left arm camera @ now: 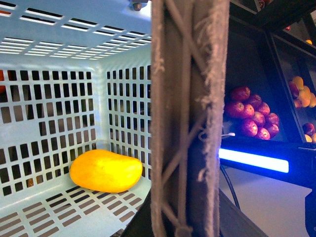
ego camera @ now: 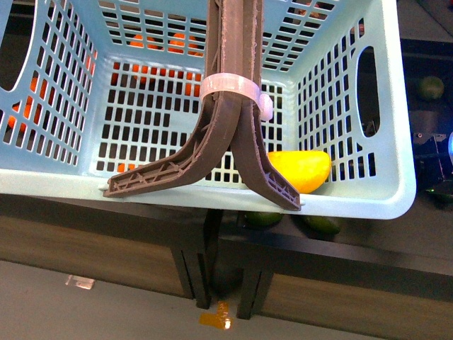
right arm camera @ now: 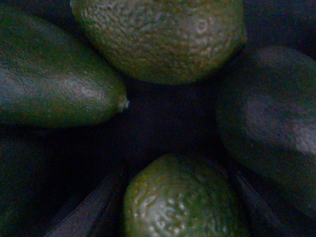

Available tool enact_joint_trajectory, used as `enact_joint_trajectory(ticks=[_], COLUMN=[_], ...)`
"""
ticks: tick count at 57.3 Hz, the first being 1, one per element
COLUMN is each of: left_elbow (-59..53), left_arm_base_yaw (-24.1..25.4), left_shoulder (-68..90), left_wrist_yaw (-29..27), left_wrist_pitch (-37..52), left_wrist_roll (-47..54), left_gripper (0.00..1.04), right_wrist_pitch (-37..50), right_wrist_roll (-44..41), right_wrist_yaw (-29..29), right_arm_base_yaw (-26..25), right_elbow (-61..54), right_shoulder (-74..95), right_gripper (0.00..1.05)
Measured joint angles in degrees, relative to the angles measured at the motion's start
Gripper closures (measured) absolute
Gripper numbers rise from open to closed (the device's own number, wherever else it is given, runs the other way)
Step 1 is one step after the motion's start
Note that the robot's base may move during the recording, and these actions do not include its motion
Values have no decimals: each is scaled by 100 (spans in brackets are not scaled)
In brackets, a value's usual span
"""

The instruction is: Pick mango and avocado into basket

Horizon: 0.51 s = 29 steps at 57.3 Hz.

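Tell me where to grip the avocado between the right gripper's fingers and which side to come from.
Grip the avocado across its broad middle, pinching both flanks, coming straight in along the right wrist camera's line. Its rounded sides face the dark fingers, while other green fruits crowd its far end, so the flanks look freest. The view is dim; contact cannot be told.

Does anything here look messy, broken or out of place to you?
Two small things. On the floor, an orange-yellow smear or scrap lies by the dark legs, and a pale scrap lies further left. The brown gripper fingers over the basket have rough, frayed edges. The mango lies inside it.
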Motion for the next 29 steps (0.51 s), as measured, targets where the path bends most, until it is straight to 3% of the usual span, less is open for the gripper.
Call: enact_joint_trajectory(ticks=[29], left_elbow=[0], left_arm_base_yaw=[0], left_shoulder=[0], left_wrist_yaw=[-2], left_wrist_pitch=[0], left_wrist_roll=[0], left_gripper=[99], right_wrist_pitch=[407], right_wrist_roll=[348], right_wrist_yaw=[-37], right_arm_base_yaw=[-190], right_elbow=[-1174], right_shoulder=[-1510], right_gripper=[50])
